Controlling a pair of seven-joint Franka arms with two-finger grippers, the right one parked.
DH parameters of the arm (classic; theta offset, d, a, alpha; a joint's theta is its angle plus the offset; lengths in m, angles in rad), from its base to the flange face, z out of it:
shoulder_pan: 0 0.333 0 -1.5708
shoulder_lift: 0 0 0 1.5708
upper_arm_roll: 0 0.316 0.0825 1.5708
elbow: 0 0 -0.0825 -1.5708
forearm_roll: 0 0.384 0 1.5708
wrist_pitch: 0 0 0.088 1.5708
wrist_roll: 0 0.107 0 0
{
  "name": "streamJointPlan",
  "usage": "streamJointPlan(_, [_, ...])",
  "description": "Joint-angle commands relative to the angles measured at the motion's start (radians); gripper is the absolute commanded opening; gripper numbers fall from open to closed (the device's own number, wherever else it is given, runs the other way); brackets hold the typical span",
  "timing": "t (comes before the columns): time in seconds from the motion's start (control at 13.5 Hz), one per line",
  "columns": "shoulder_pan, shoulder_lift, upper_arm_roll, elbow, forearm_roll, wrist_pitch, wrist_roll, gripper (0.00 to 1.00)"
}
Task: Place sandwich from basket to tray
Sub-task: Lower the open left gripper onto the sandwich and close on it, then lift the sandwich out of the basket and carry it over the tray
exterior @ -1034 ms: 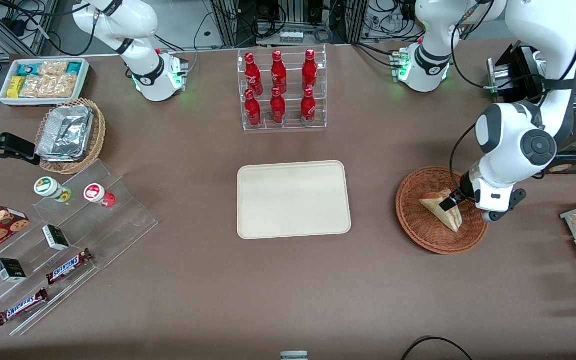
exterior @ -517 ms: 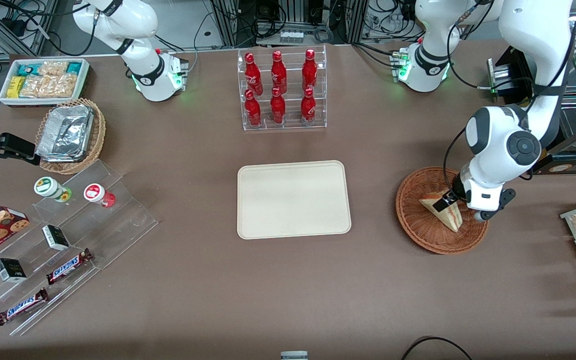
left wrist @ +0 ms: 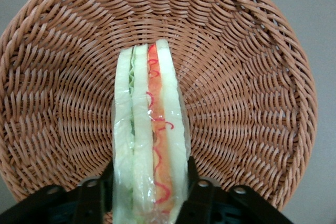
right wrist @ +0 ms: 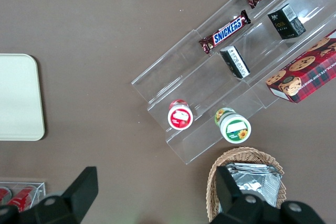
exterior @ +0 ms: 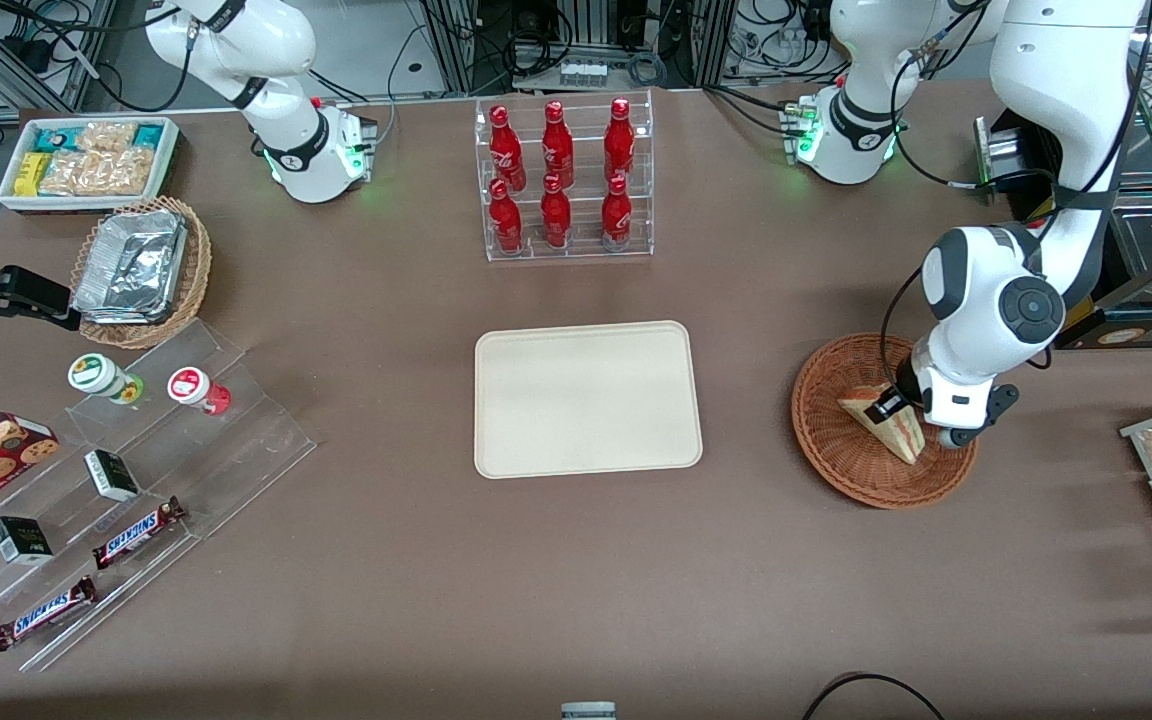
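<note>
Wicker basket (exterior: 841, 455): one sandwich (left wrist: 149, 145), end effector (left wrist: 149, 195).

The claw (exterior: 886, 408), clamped on the sandwich (exterior: 884, 425), sits low over the working arm's end of a wide brown counter (exterior: 436, 560) with a matte, evenly lit surface and only soft shadows. Farther from the camera than the claw, metal racking and tangled black cables (exterior: 576, 40) line the counter's edge. Nearer the camera, 1 black cable loop (exterior: 871, 690) rises at the counter's rim.
</note>
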Motion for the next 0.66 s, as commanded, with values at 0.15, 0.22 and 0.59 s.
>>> streamJointPlan(0.15, [-0.008,-0.069,0.004,-0.003,0.018,-0.077,0.004,0.00])
streamJointPlan(0.22, [-0.010,-0.086,0.000,0.013,0.053,-0.127,0.004,0.00])
streamJointPlan(0.59, [-0.010,-0.092,-0.147,0.196,0.098,-0.408,0.020,0.00])
